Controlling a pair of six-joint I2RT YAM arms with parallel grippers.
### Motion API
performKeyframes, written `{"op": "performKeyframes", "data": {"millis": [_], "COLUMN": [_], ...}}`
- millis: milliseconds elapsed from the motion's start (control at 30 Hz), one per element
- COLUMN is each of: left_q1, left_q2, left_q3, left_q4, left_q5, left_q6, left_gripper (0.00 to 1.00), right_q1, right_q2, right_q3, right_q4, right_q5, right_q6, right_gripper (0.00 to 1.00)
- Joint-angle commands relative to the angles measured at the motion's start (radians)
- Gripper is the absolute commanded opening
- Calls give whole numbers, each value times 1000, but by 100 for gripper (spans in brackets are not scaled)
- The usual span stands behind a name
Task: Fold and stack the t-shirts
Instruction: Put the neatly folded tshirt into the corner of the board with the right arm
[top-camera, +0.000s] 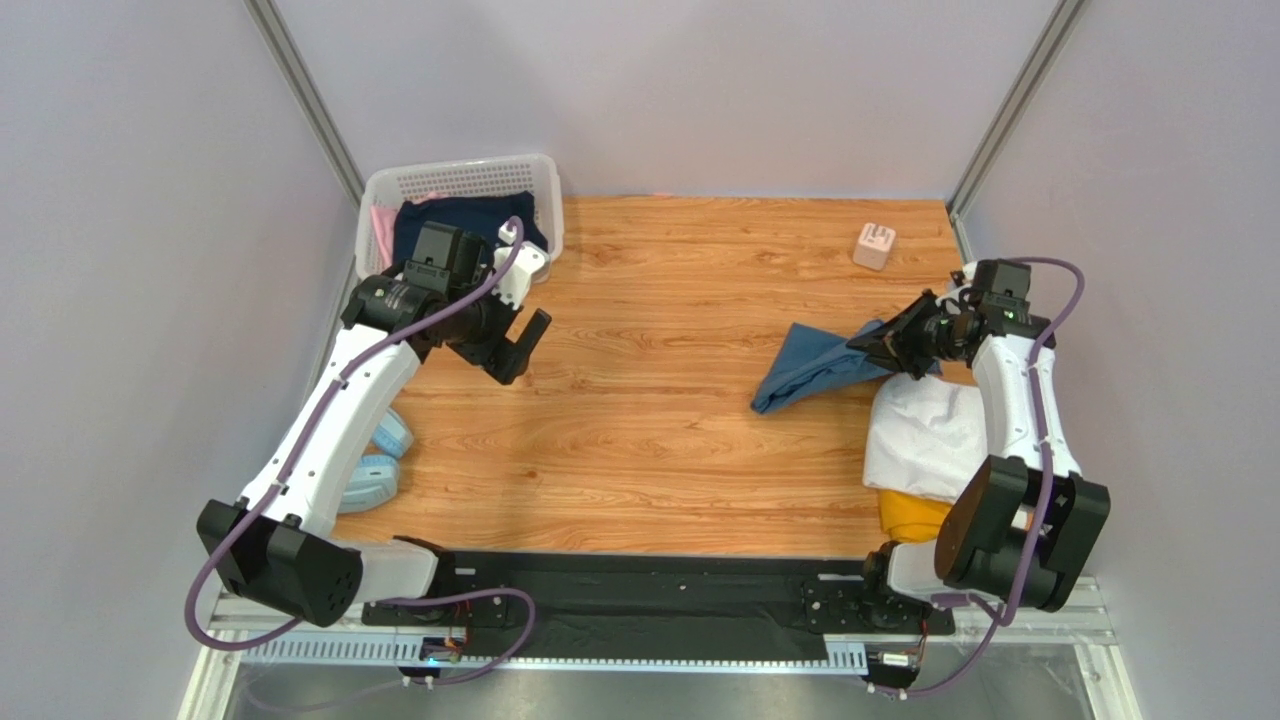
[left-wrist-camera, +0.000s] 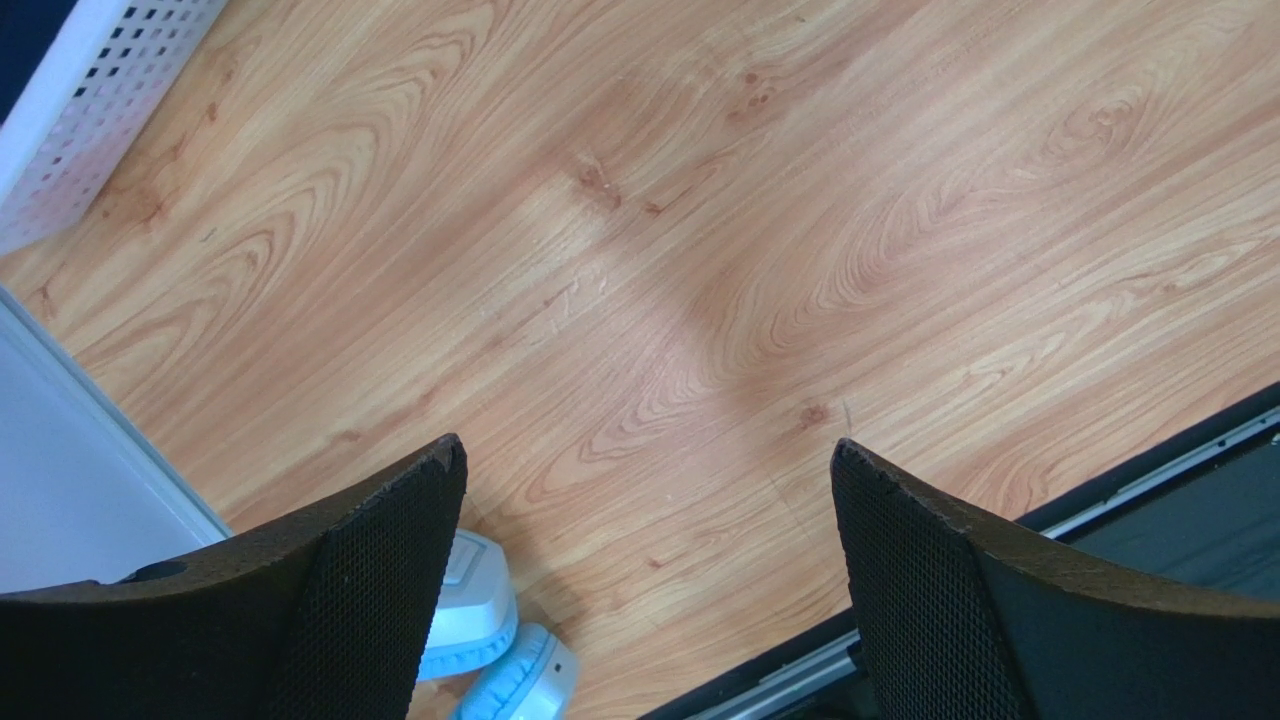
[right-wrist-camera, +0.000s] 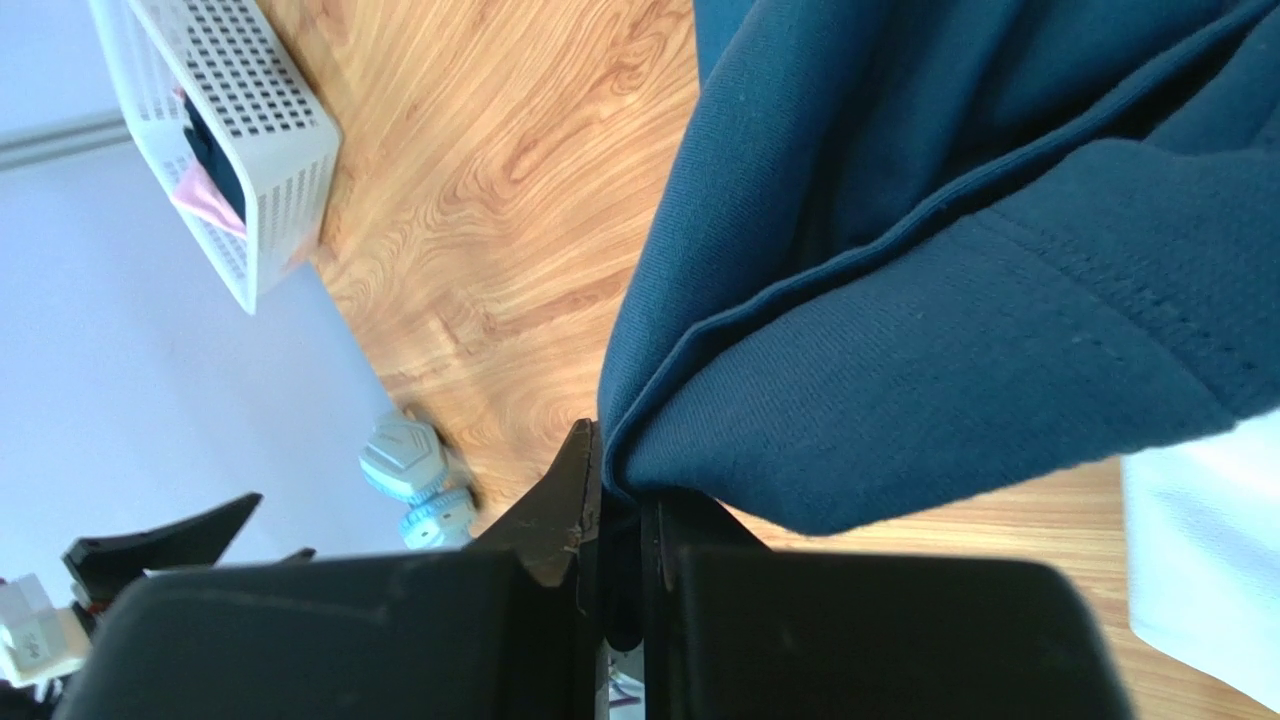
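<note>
Teal t-shirt (top-camera: 809, 371): bunched at the 3 o'clock side of the table (top-camera: 661, 450), one edge clenched in the right tool (top-camera: 899, 342), long axis running toward 8 o'clock from it; left tool (top-camera: 519, 348) spread wide, empty, well apart toward 9 o'clock; right arm nearer.

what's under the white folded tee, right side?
A mustard-yellow tee pokes out from under the white tee at its near edge. How far it runs underneath, and whether anything else lies there, is hidden by the white tee and the right arm.
</note>
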Motion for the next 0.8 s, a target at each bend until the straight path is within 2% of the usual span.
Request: {"op": "performKeyframes", "data": {"millis": [0,267,433,600,767], "left_q1": [3,5,3,5,5], "left_q2": [-31,-34,-29,-37,-43], "left_q3": [29,25,34,43,63], "left_q4": [-31,-37,-46,-51,-74], "left_q5": [-9,-21,-20,-41,-61], "left_q6": [10,15,14,24,37], "left_gripper": [96,96,96,96,96], "right_q1": [-55,-175,-204,-208,-259], "right_q2": [1,25,105,50,-65], "right_q3": [45,77,213,249,146], "right_q4": [0,-13,-57,-132,-180], "right_q5": [-57,-69,-92,-17,95], "right_q6": [2,36,50,37,46], "right_gripper": [0,0,0,0,0]}}
